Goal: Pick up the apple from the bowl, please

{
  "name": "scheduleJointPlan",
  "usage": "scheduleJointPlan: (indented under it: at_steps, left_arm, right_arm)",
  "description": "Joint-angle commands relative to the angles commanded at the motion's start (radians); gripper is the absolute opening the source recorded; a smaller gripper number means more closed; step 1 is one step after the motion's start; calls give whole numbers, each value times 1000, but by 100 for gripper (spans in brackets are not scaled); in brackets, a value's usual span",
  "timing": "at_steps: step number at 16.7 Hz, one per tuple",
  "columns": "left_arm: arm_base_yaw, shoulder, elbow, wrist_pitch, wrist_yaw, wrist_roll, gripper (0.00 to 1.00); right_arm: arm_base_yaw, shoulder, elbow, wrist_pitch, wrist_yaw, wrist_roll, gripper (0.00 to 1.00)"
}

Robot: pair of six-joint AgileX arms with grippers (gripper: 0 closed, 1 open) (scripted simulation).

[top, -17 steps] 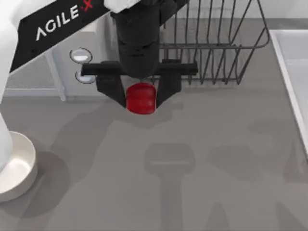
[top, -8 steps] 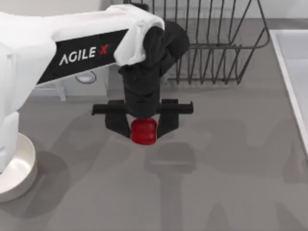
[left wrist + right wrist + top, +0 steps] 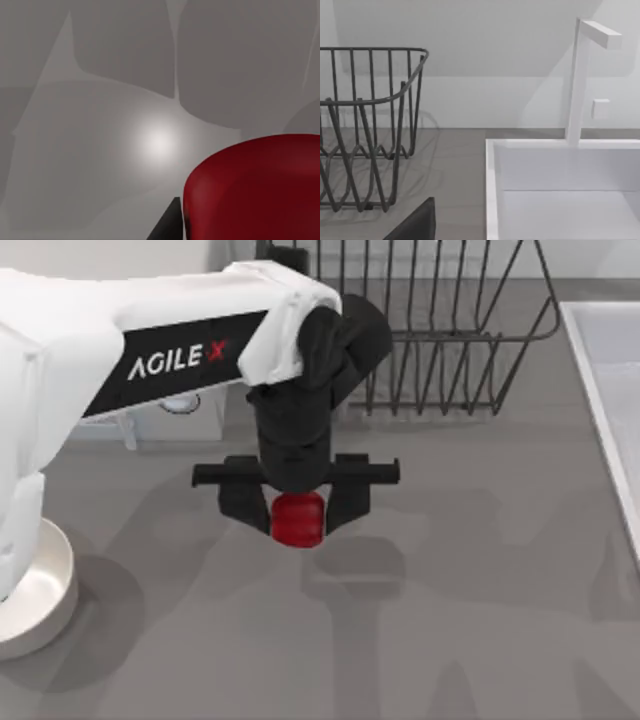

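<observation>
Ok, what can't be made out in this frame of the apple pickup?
- Bowl: top view, cut off by the left edge and partly under the left arm; its inside is not fully visible.
- Apple: top view, its upper part sits under the left claw; left wrist view, cut off at the edge.
- Dish rack: right wrist view, cut off.
- Right claw: whether open or shut.

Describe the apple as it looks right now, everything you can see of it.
The apple is small, glossy, bright red, roundish but somewhat blocky. It sits pinched between the black fingers of the left gripper, which is shut on its sides, near the middle of the grey table. It is out of the white bowl, which lies at the table's left edge. In the left wrist view it looms dark red, with a smooth surface and no stem visible.
</observation>
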Motion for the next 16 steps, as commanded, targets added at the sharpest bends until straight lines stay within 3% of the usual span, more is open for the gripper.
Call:
scheduleJointPlan:
  at_steps: [10,16]
  left_arm:
    - [0,0,0,0,0,0,98]
    - [0,0,0,0,0,0,100]
  right_arm:
    - [0,0,0,0,0,0,100]
    - [0,0,0,0,0,0,100]
